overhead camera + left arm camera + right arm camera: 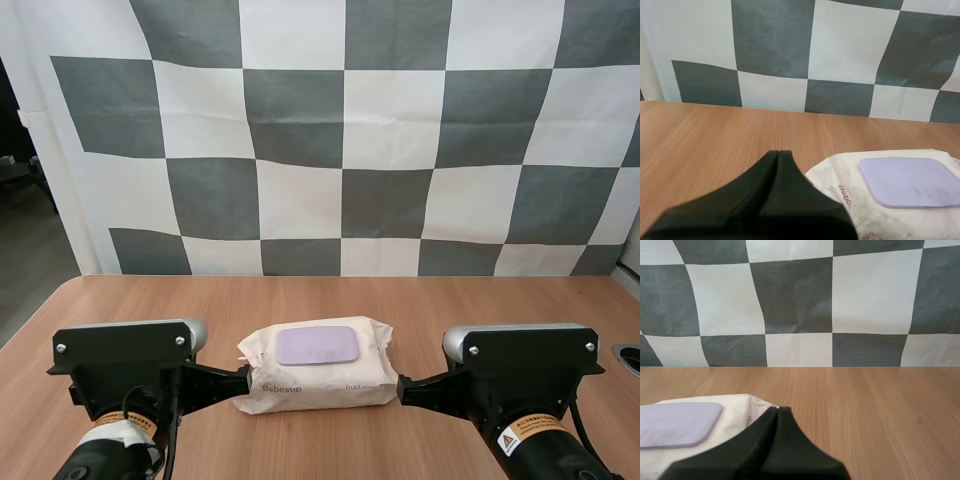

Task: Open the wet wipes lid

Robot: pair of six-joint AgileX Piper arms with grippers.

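Note:
A cream pack of wet wipes (315,367) lies flat on the wooden table (420,300), between my two arms. Its lilac lid (317,345) is down flat on top. My left gripper (243,378) sits at the pack's left end, fingers together as one dark wedge. My right gripper (400,385) sits at the pack's right end, also shut on nothing. In the left wrist view the shut gripper (778,152) points past the pack (850,195) and its lid (910,181). In the right wrist view the shut gripper (777,410) lies beside the pack (747,412) and lid (677,423).
A round dark fitting (628,357) sits at the table's right edge. Bare wood stretches behind the pack to the table's far edge.

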